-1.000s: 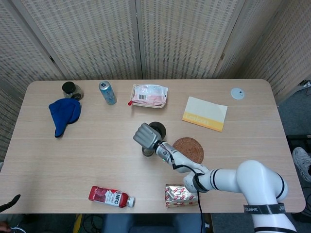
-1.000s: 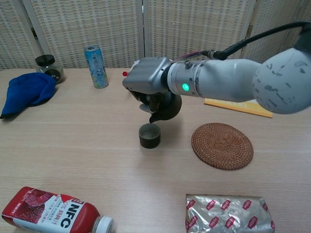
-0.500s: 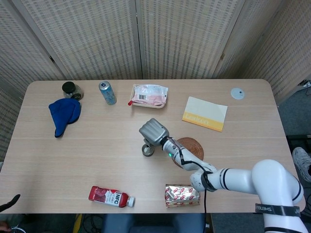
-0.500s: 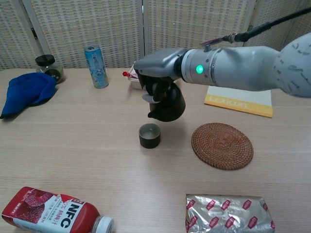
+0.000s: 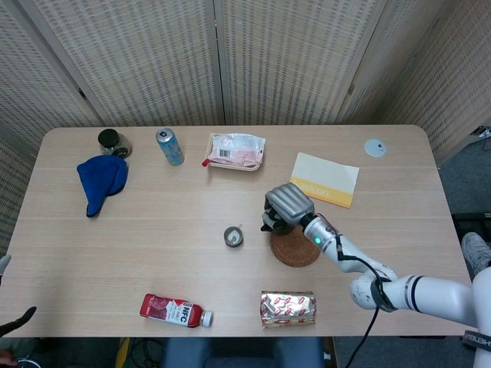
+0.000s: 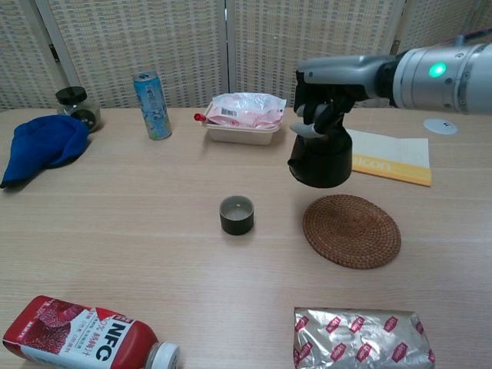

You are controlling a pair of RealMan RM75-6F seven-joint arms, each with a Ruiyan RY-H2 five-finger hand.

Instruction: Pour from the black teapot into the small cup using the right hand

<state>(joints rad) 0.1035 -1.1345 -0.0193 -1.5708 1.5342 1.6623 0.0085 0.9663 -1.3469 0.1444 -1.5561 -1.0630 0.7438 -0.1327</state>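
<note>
- The right hand [image 6: 327, 96] gripped the black teapot [image 6: 320, 157] from above, its fingers wrapped around the pot's top and handle.
- The teapot was squat and round, matt black, with a short spout on its left side in the chest view; it hung upright in the air, clear of the desk [image 6: 138, 231].
- It hovered over the rear edge of the round woven coaster [image 6: 351, 231], not touching it.
- The small cup [image 6: 237, 214] stood upright on the desk to the left of the coaster, apart from the teapot; it was dark outside with a paler inside, and whether it held liquid could not be told.
- The left hand appeared only at the left edge of the head view.
- Along the back of the desk lay a blue cloth [image 6: 42, 146], a dark jar [image 6: 74, 104], a blue drink can [image 6: 152, 104], a pink packet in a tray [image 6: 246, 115] and a yellow-edged booklet [image 6: 392, 154].
- Near the front edge lay a red bottle [image 6: 84, 342] on its side and a silver foil pack [image 6: 361, 338].
- A small white disc [image 5: 374, 147] sat by the far right corner.
</note>
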